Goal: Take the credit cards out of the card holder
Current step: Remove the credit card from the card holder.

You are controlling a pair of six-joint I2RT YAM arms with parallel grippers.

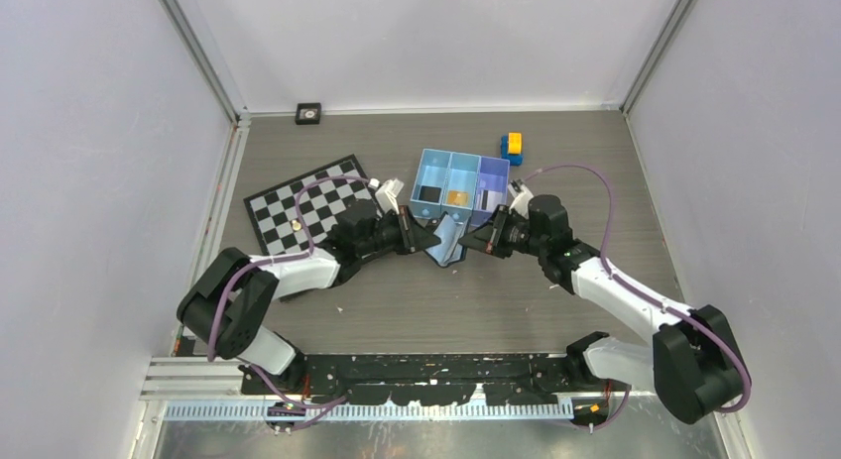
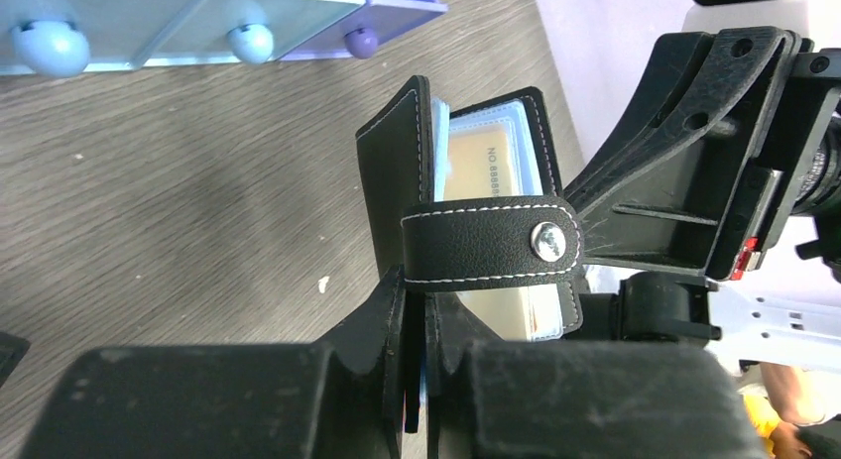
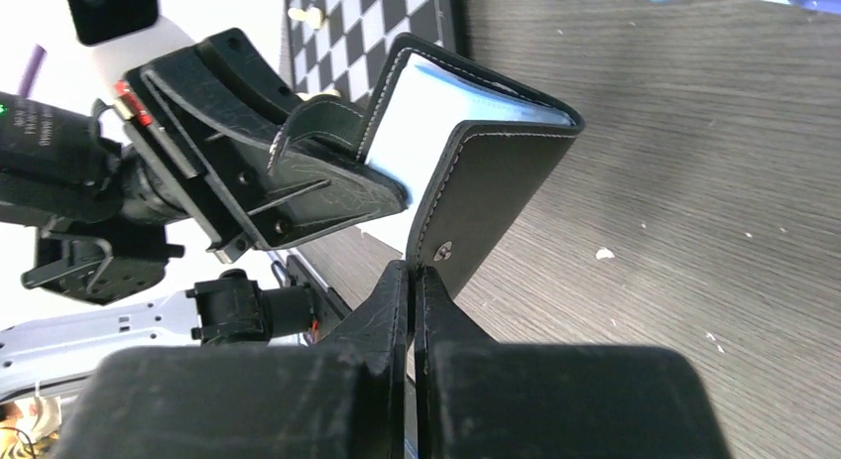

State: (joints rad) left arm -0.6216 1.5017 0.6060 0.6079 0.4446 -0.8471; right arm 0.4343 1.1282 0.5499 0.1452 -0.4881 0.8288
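Note:
The black card holder (image 1: 448,243) hangs open between my two grippers, just in front of the tray. My left gripper (image 1: 428,239) is shut on one cover, seen in the left wrist view (image 2: 417,290) under the snap strap (image 2: 486,243). A pale card (image 2: 486,162) with a printed number sits in an inner sleeve. My right gripper (image 1: 468,241) is shut on the other cover's edge (image 3: 412,271); the holder (image 3: 496,201) shows pale blue inner faces. A gold-orange card (image 1: 457,196) and a silvery-grey card (image 1: 488,196) lie in tray compartments.
The light-blue three-compartment tray (image 1: 493,165) stands just behind the holder, with a dark item (image 1: 428,192) in its left compartment. A chessboard (image 1: 307,206) lies at the left. Yellow-and-blue blocks (image 1: 512,147) sit behind the tray. A small black square (image 1: 308,113) is at the back wall.

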